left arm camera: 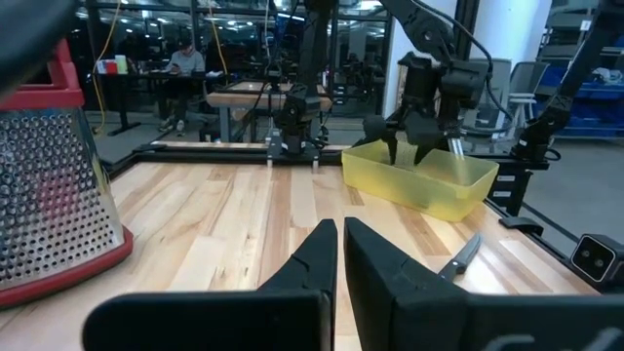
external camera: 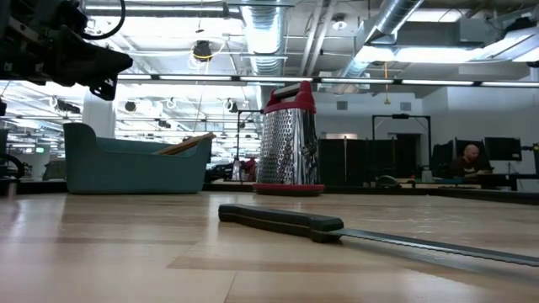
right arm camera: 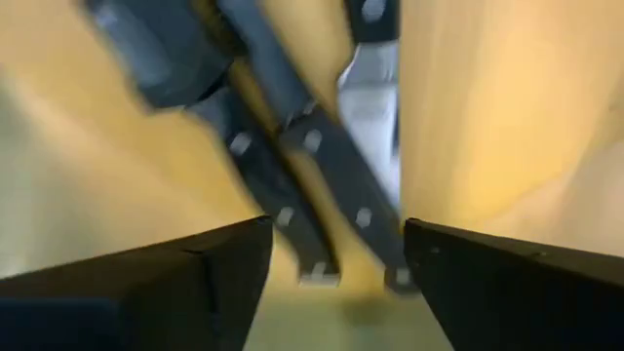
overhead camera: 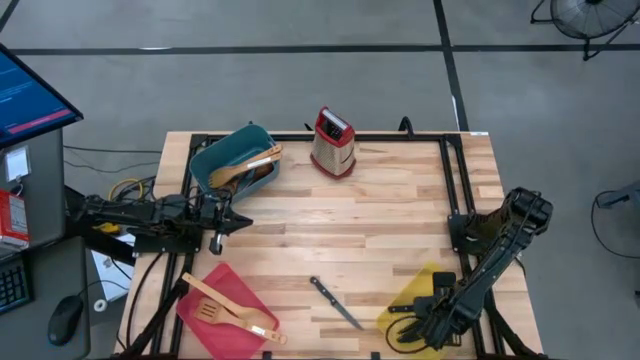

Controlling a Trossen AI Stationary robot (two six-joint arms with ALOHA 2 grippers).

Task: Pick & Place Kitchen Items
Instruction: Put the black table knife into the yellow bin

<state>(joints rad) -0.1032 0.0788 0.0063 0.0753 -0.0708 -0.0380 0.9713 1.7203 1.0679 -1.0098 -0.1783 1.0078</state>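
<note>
Wooden table [overhead camera: 330, 215]: right gripper [right arm camera: 336, 258] is hanging spread over knives [right arm camera: 322, 166] in the yellow bin [overhead camera: 415, 295]. It should be lifting straight up, clear of handles.

Open table centre, lone knife [overhead camera: 335, 303] lying there – grater [overhead camera: 333, 143] at far edge

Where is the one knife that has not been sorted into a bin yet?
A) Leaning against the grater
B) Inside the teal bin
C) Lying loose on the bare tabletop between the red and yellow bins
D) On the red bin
C: the knife lies flat on the wood between the red bin and the yellow bin, touching neither.
</note>
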